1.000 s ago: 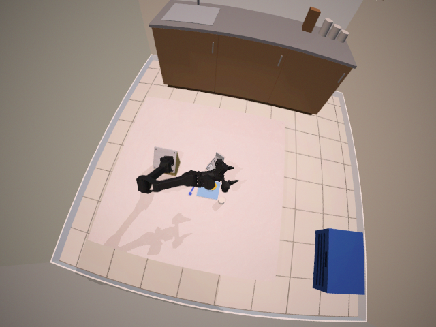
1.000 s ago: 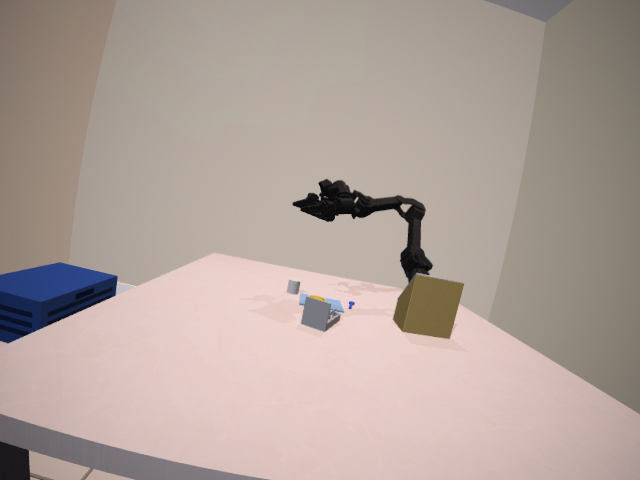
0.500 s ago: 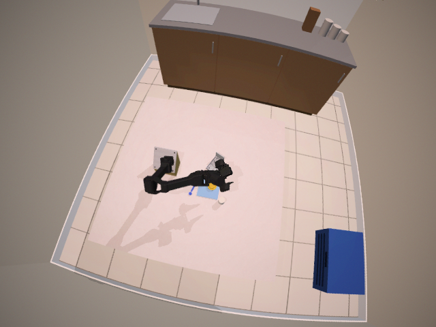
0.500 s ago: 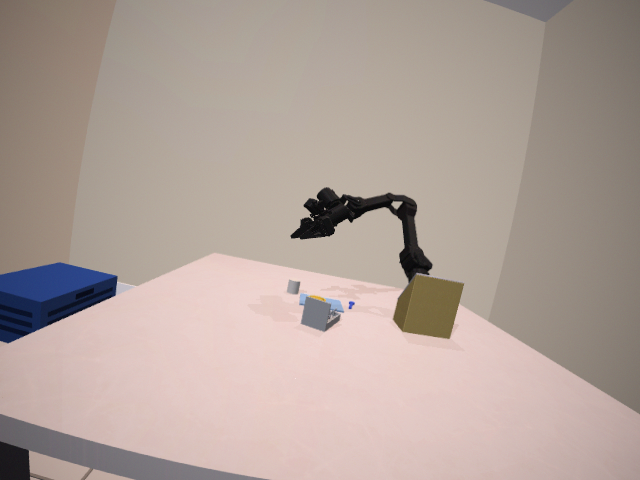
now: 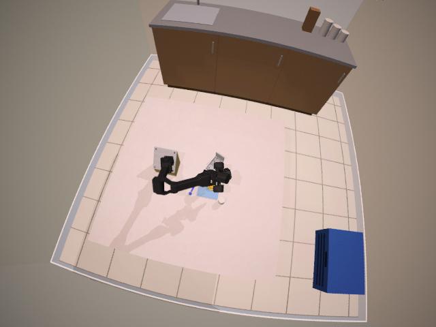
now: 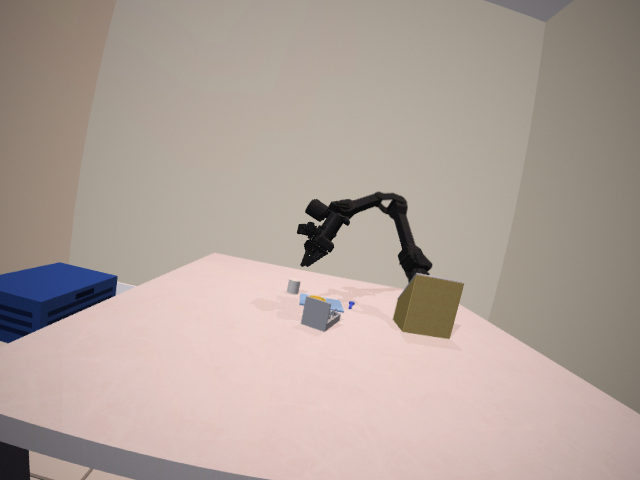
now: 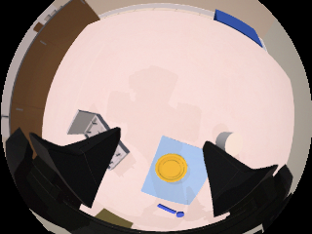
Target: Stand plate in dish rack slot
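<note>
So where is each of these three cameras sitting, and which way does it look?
Top: high overhead, looking down on the pale pink table; the whole black arm shows.
Exterior: beside the table, facing the arm and its open gripper hanging above the table.
Wrist: on the arm, looking down past both black fingers at the round yellow plate on its light blue mat.
All three share the grey dish rack.

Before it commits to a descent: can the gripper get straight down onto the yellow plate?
Probably yes. The open gripper hangs above the yellow plate lying flat on the blue mat, with nothing between them; the dish rack and cup stand off to either side.
</note>
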`<state>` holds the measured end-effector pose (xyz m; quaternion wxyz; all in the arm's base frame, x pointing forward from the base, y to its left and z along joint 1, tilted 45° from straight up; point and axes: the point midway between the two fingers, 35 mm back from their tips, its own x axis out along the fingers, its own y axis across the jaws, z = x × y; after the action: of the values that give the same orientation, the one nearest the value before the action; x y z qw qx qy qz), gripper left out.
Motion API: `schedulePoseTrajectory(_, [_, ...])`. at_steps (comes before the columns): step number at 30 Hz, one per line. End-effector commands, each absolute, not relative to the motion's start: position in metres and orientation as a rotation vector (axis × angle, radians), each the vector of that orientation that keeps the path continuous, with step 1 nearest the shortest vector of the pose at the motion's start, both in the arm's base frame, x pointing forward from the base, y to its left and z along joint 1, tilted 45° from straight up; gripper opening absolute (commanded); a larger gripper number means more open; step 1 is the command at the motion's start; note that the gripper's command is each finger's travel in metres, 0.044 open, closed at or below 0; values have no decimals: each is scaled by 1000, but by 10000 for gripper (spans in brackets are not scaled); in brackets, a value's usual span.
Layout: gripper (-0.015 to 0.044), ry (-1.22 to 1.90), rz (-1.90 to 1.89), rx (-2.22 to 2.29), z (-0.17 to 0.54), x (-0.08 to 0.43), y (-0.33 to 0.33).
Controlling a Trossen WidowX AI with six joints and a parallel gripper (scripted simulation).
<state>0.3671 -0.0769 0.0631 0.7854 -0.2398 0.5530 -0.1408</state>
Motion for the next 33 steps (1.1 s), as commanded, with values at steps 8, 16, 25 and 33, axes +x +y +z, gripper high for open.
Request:
schedulePoseTrajectory(8, [400, 1404, -578, -469, 43, 332, -108])
schedulePoseTrajectory(16, [400, 1502, -750, -480, 37, 310, -123])
schedulePoseTrajectory(25, [400, 1503, -749, -479, 30, 309, -129])
schedulePoseTrajectory(33, [400, 1503, -749, -479, 20, 309, -138])
